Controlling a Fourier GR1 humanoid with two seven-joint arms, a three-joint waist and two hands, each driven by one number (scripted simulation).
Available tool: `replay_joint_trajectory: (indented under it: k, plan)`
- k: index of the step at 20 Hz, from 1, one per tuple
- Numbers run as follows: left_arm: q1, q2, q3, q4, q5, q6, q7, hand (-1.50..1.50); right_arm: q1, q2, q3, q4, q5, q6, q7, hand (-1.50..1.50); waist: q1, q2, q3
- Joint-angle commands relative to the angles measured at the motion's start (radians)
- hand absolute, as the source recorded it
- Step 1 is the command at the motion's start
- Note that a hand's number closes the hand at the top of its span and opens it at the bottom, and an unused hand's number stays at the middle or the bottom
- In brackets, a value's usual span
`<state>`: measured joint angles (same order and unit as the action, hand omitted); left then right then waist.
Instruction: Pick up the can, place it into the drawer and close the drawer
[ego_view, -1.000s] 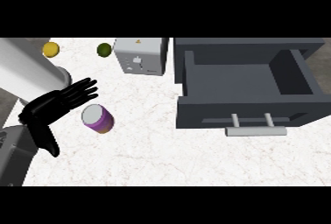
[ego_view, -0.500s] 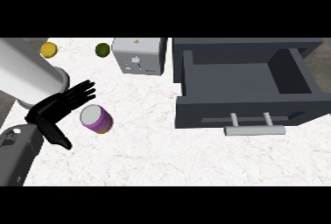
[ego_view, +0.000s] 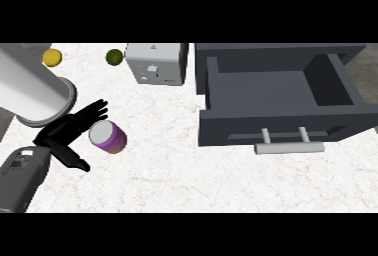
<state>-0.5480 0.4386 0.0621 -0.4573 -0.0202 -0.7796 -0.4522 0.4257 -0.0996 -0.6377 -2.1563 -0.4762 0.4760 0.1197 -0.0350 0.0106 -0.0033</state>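
The purple can (ego_view: 108, 138) with a pale lid stands on the white counter at the left. My left hand (ego_view: 65, 134) lies right beside its left side, open. The fingers (ego_view: 90, 114) are spread past the can's upper left edge, and the thumb (ego_view: 74, 160) points down to the can's lower left. Whether they touch the can I cannot tell. The dark grey drawer (ego_view: 336, 119) stands pulled open at the right, nothing in it, with a pale bar handle (ego_view: 289, 147) on its front. My right hand shows nowhere.
A white boxy appliance (ego_view: 156, 63) stands at the back, left of the drawer. A yellow fruit (ego_view: 52, 57) and a green one (ego_view: 114, 56) lie at the back left. A thick light grey arm segment (ego_view: 29, 90) covers the upper left.
My left forearm has come further in from the lower left. The hand has shifted closer to the can and its thumb has drawn up. Can and drawer have not moved.
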Motion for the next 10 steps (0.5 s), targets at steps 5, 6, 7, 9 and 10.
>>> replay_joint_trajectory:
  k: [5, 6, 7, 9, 10]
  plan:
    - [-0.024, -0.041, -0.026, 0.136, -0.052, -0.052, -0.164, -1.50, -0.026, 0.008, -0.003, -0.008, 0.020, -0.014, 0.017, -1.50, 0.000, 0.002, -0.001]
    - [0.014, -0.059, -0.051, 0.124, -0.076, -0.032, -0.196, -1.50, 0.024, -0.014, -0.061, 0.016, -0.057, 0.039, -0.016, -1.50, -0.013, 0.001, -0.001]
    - [-0.016, -0.048, -0.040, 0.151, -0.066, -0.042, -0.183, -1.50, 0.034, 0.009, -0.017, -0.089, -0.061, 0.002, 0.056, -1.50, -0.016, 0.003, -0.002]
    - [-0.013, -0.022, -0.042, 0.164, -0.068, -0.086, -0.202, -1.50, -0.004, 0.011, -0.015, -0.059, -0.025, -0.021, 0.048, -1.50, -0.004, 0.003, -0.001]
    - [-0.015, -0.071, -0.047, 0.170, -0.074, -0.031, -0.199, -1.50, 0.024, 0.008, -0.029, -0.039, -0.044, 0.013, 0.038, -1.50, -0.006, 0.001, 0.000]
